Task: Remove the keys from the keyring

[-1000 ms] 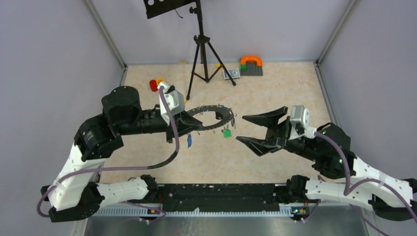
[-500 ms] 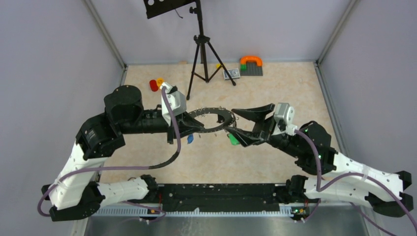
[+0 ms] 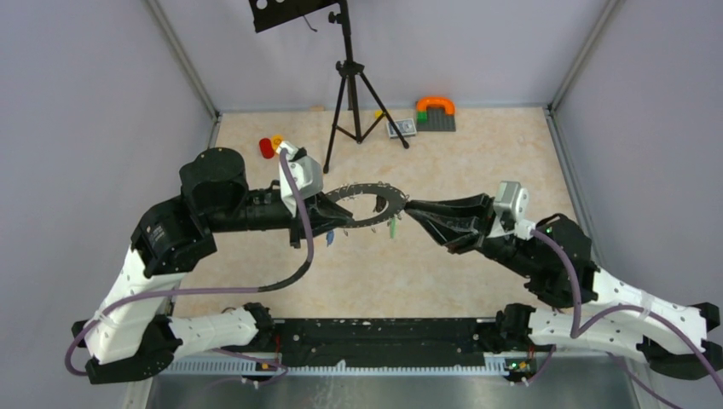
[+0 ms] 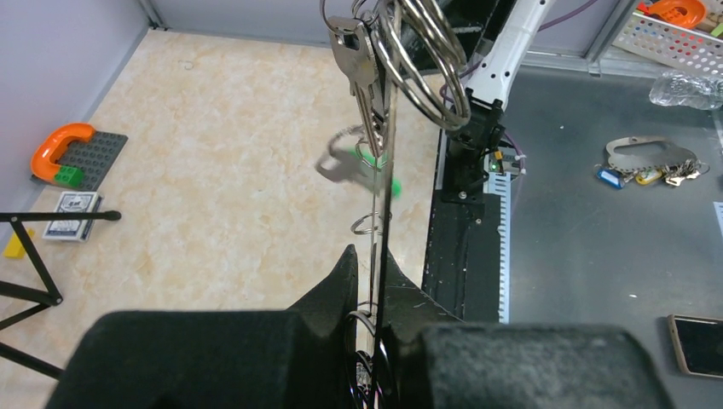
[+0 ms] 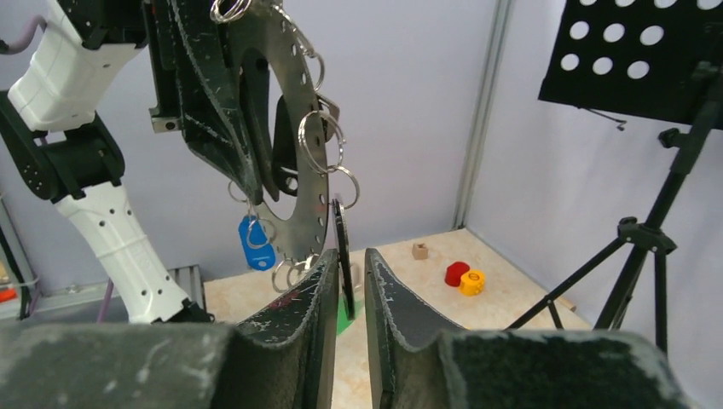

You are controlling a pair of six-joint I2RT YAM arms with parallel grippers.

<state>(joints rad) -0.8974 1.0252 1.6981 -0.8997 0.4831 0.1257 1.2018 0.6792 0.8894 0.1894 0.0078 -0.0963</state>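
Note:
The keyring (image 3: 368, 204), a flat grey disc with a large hole, is held in the air, carrying several split rings and keys. My left gripper (image 3: 337, 211) is shut on its left rim; in the left wrist view (image 4: 368, 256) the ring (image 4: 381, 196) runs edge-on between the jaws, with a silver key (image 4: 362, 77) hanging farther along it. My right gripper (image 3: 411, 210) is at the ring's right rim. In the right wrist view (image 5: 347, 256) its jaws are drawn close around a black-headed key (image 5: 343, 247) hanging from the ring (image 5: 290, 128). A blue-tagged key (image 5: 256, 243) and a green-tagged key (image 3: 392, 228) dangle below.
A black tripod stand (image 3: 349, 94) stands at the back. Red and yellow pieces (image 3: 271, 145) lie at the back left. A grey plate with an orange arch (image 3: 435, 111) and a card box (image 3: 401, 128) lie at the back. Another key bunch (image 4: 652, 162) lies off the table.
My right gripper has moved left to the ring's right rim and closed from wide open to nearly together around a key. The left arm holds the ring about where it was.

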